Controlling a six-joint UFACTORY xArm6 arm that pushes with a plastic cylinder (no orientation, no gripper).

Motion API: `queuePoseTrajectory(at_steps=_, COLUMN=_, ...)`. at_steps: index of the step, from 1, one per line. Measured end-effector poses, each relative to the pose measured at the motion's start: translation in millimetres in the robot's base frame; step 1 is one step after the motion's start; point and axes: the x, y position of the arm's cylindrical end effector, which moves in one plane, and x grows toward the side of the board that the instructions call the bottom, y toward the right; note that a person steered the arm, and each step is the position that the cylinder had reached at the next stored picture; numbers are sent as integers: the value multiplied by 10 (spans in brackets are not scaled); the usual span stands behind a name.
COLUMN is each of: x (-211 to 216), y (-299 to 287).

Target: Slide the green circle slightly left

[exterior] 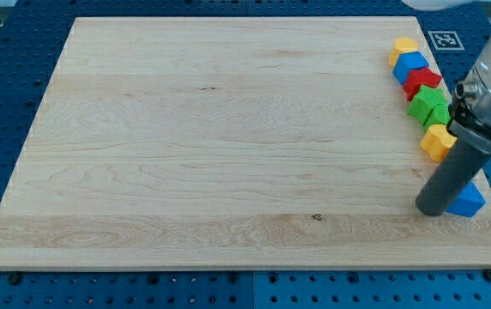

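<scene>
Rightward, green block (427,105), shape unclear, btwn red (422,81), yellow (438,142)

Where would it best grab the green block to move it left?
No gripper: probably my tip pushes the green block on its right side, coming from the view's right. The red block above and yellow block below hem it in.
</scene>
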Motion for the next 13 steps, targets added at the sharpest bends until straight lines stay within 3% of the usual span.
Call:
queuePoseTrajectory(at_steps=2, x=514, y=-12)
queuePoseTrajectory(at_steps=4, x=517, y=21)
queuePoseTrajectory(at_steps=6, x=502, y=1019)
queuePoseTrajectory(at_steps=7, x=372, y=1335)
queuePoseTrajectory(at_steps=9, x=-830, y=1326)
queuePoseTrajectory(at_steps=10, x=-1207, y=1252)
queuePoseTrajectory(at_steps=13, x=-1189, y=541)
